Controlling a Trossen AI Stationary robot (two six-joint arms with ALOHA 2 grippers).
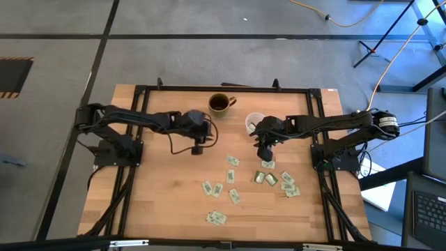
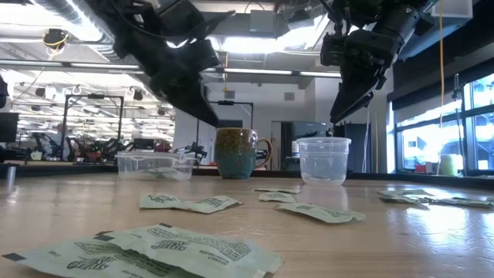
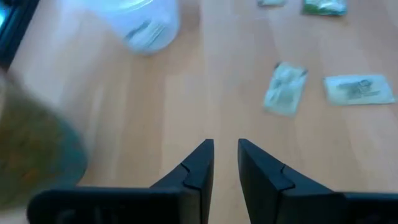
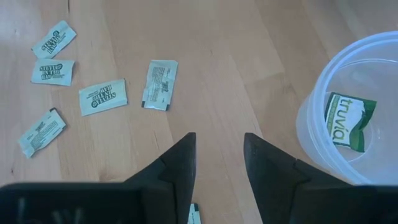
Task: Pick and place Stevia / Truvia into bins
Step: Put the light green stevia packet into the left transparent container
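Right up front in the low view, a pale green Stevia sachet (image 2: 158,251) lies flat on the wooden counter (image 1: 167,202), with more sachets (image 1: 233,178) scattered behind it, all on the near side of the dark mug (image 1: 220,103). That mug stands at the counter's far edge. Just to its right in the high view sits the round clear cup (image 1: 254,123), and inside it, one green-and-white Truvia packet (image 4: 349,121). The shallow clear tub (image 2: 155,164) shows left of the mug in the low view. The right end effector (image 1: 265,154) hangs just beside the cup, above the counter, fingers parted and nothing between them. The left end effector (image 1: 199,144) hovers near the mug, on its left and nearer side, fingers a narrow gap apart, empty too.
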